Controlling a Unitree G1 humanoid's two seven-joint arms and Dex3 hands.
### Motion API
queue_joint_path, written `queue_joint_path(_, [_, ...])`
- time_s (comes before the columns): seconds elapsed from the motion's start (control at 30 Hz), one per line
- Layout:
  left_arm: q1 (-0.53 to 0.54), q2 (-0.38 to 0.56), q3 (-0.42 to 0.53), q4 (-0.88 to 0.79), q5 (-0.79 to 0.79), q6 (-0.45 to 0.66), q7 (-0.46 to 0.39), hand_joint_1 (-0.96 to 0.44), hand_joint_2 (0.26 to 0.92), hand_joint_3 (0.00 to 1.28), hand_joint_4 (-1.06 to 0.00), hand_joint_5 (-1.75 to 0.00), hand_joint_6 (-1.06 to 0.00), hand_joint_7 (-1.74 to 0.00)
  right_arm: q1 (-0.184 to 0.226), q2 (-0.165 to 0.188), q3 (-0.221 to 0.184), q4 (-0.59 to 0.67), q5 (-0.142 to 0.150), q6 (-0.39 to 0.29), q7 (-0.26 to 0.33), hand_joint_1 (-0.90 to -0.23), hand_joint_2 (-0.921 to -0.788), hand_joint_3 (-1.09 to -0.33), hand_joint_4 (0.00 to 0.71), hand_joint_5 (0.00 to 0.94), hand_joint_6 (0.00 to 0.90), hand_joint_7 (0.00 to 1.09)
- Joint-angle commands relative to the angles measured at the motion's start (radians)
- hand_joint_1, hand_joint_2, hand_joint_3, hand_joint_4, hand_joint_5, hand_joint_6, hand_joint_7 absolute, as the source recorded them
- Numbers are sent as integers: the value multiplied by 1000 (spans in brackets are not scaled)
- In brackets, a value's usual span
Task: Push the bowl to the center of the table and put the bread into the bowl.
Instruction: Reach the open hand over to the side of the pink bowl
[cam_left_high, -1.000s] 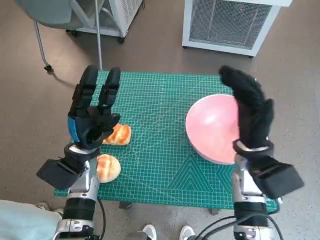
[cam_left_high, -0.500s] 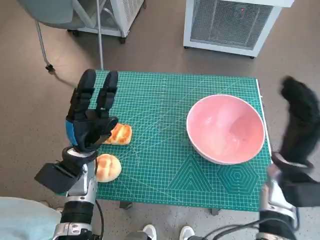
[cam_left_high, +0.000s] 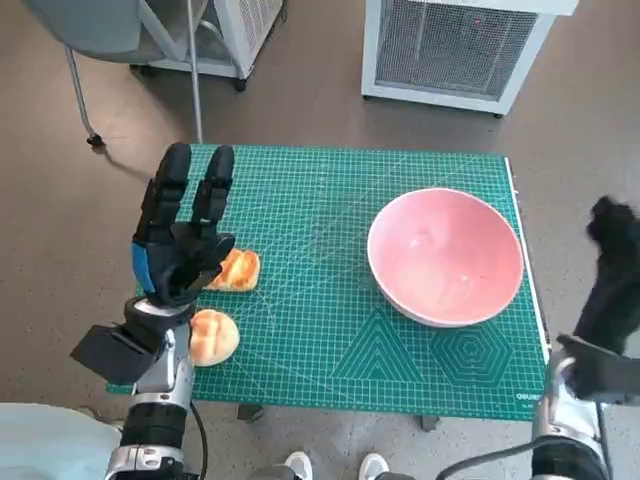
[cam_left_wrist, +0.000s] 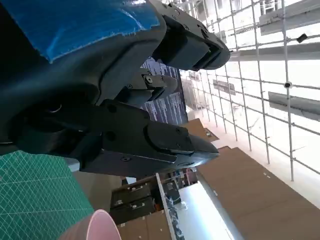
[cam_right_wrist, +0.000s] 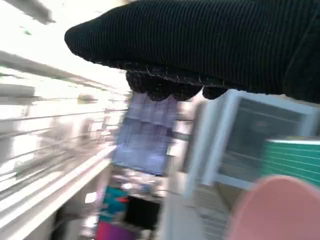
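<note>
Bowl (cam_left_high: 446, 256) right of centre, nearer right hand (cam_left_high: 614, 282), off the counter (cam_left_high: 330, 210) edge, fingers unreadable; left hand (cam_left_high: 180, 240) spread wide, empty.

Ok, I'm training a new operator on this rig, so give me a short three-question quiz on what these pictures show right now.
1. True or false: a bread roll already lies in the pink bowl.
2. How many bread rolls lie on the green mat?
3. Which is right? A: the left hand holds a roll. B: the left hand hovers with its fingers spread, holding nothing. C: the right hand rests in the bowl.

Key:
1. False; the bowl is empty.
2. Two; the second roll lies nearer the robot.
3. B.
</note>
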Motion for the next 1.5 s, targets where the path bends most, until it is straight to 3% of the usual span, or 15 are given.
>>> queue_joint_path(0.03, [-16,11,7,8,-8,-8,-8,-154,921,92,-323,0,-501,0,-43,28,-1,123,53,50,58,-421,-921,-874,261,1,-1,560])
queue_joint_path(0.23, [-12,21,12,-1,-20,4,-20,-153,921,91,-317,0,-502,-1,-109,69,-10,238,105,125,125,-420,-921,-860,252,1,0,544])
queue_joint_path(0.37, [-4,28,13,-16,-23,13,-23,-151,921,89,-322,-3,-503,-1,-153,117,7,267,105,174,134,-421,-921,-861,251,1,2,539])
queue_joint_path(0.57, [14,35,16,-49,-24,30,-21,-139,921,91,-343,-12,-503,-1,-208,155,13,297,115,222,153,-436,-921,-862,243,0,2,531])
queue_joint_path(0.67, [24,38,20,-66,-25,38,-19,-133,921,92,-351,-14,-503,-1,-235,168,6,313,129,242,175,-435,-921,-864,241,0,7,527])
queue_joint_path(0.93, [50,48,34,-99,-19,51,-9,-115,921,95,-344,-6,-504,-1,-291,186,7,347,122,278,187,-460,-921,-852,236,3,40,481])
queue_joint_path(1.2, [65,55,42,-120,-8,60,12,-117,921,93,-344,-4,-506,-2,-339,218,-11,369,141,331,204,-492,-921,-831,256,11,71,463])
queue_joint_path(1.4, [71,55,43,-135,8,66,36,-119,921,91,-348,-5,-507,-2,-368,242,-8,381,136,359,194,-497,-921,-822,255,8,82,454])
queue_joint_path(1.5, [77,60,45,-147,14,71,44,-117,921,91,-349,-5,-508,-2,-373,236,-4,377,130,353,194,-494,-921,-824,251,5,82,447])
